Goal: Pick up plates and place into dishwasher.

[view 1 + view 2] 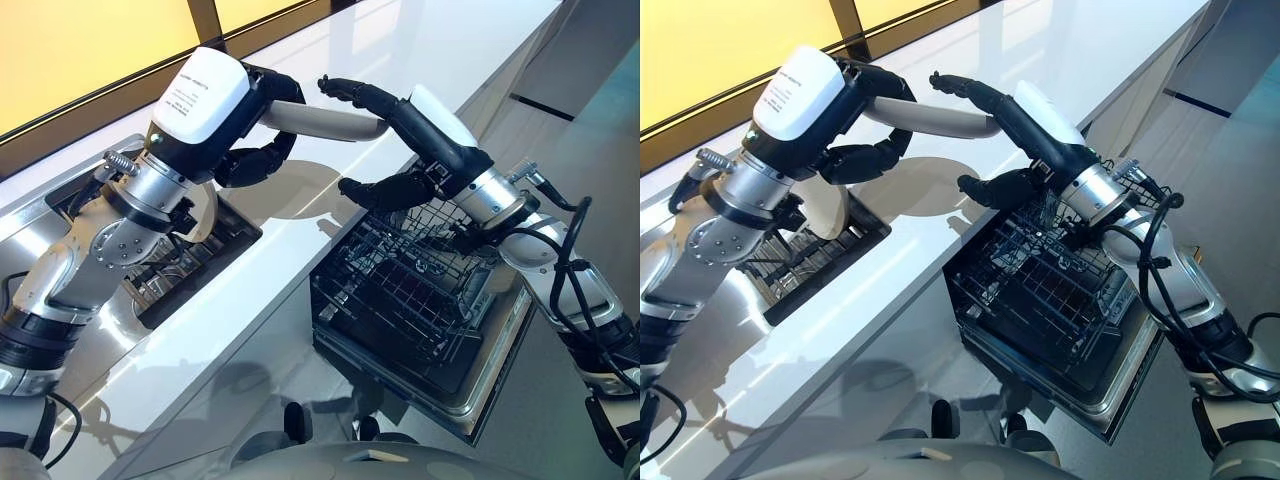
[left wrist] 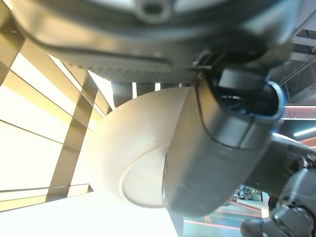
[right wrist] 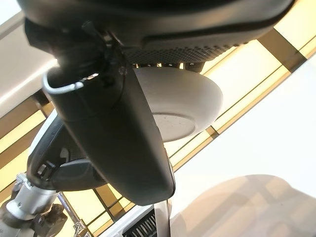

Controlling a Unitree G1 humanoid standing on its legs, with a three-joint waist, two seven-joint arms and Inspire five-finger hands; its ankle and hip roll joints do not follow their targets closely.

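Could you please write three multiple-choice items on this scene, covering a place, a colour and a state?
1. Where is the plate?
A. between both hands above the counter
B. in the rack
C. on the floor

2. What colour is the plate?
A. blue
B. cream
C. black

3. How is the dishwasher rack?
A. pulled out
B. shut away
C. full of plates

Answers:
1 A: the left robot hand grips it, with the right robot hand open beside it, over the white counter.
2 B: both wrist views show a cream underside.
3 A: the wire rack stands out in the open.
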